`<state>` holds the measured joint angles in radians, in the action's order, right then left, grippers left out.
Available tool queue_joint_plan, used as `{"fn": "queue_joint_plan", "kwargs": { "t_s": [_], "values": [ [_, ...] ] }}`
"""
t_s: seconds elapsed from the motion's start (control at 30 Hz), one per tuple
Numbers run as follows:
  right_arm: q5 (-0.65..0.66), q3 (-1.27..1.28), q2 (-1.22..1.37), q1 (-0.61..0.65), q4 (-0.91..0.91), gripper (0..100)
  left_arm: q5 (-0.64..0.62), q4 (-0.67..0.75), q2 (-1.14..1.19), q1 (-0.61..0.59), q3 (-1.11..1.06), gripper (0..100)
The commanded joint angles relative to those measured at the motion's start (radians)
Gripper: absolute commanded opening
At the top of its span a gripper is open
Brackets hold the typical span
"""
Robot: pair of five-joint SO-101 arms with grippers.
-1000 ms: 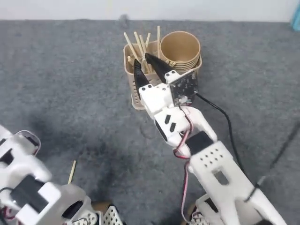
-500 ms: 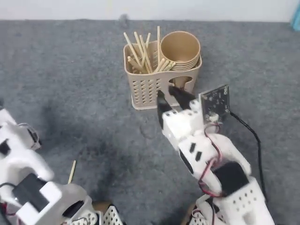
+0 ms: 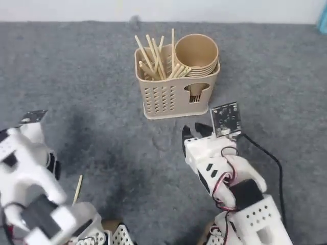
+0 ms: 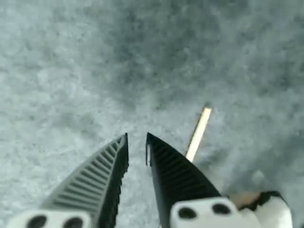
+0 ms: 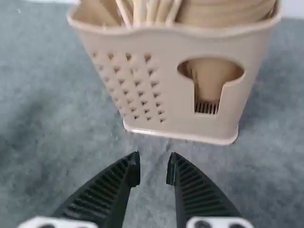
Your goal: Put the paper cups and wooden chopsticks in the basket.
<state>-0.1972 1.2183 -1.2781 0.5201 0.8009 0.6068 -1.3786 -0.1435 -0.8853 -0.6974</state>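
The beige perforated basket (image 3: 173, 94) stands at the far middle of the grey carpet and holds several wooden chopsticks (image 3: 153, 56) and a stack of paper cups (image 3: 196, 51). My right gripper (image 3: 194, 132) hovers just in front of the basket (image 5: 171, 99), a short way off it. Its fingers are slightly apart, with nothing between them, as the right wrist view of the gripper (image 5: 153, 166) shows. One loose chopstick (image 3: 78, 188) lies on the carpet at the near left. My left gripper (image 4: 137, 140) hangs over the carpet beside that chopstick (image 4: 198, 133), narrowly open and empty.
Grey carpet (image 3: 92, 76) stretches to the left and right of the basket. A black cable (image 3: 271, 158) trails from the right arm's camera board (image 3: 225, 119). The two arm bases crowd the near edge.
My right arm has drawn back from over the basket to the carpet in front of it, and its fingers are still slightly apart. The left arm has shifted at the near left.
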Motion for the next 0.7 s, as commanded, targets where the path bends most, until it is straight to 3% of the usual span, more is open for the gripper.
{"fn": "queue_joint_plan", "kwargs": {
  "t_s": [0.0,0.1,0.23,0.4,0.6,0.67],
  "values": [
    [-0.011,0.04,-0.016,-0.013,-0.094,11.2,-0.009,0.046,-0.319,0.068,-0.157,6],
    [-0.011,0.063,-0.015,-0.012,-0.104,11.2,-0.069,0.054,-0.474,0.094,-0.223,8],
    [-0.011,0.08,-0.015,-0.012,-0.102,11.2,-0.071,0.054,-0.508,0.164,-0.288,12],
    [-0.011,0.084,-0.016,-0.012,-0.102,11.2,-0.069,0.133,-0.434,0.256,-0.363,13],
    [-0.011,0.086,-0.015,-0.012,-0.101,11.2,-0.063,0.295,-0.249,0.261,-0.381,13],
    [-0.011,0.086,-0.016,-0.012,-0.101,11.2,-0.035,0.281,-0.201,0.258,-0.344,12]
  ]
}}
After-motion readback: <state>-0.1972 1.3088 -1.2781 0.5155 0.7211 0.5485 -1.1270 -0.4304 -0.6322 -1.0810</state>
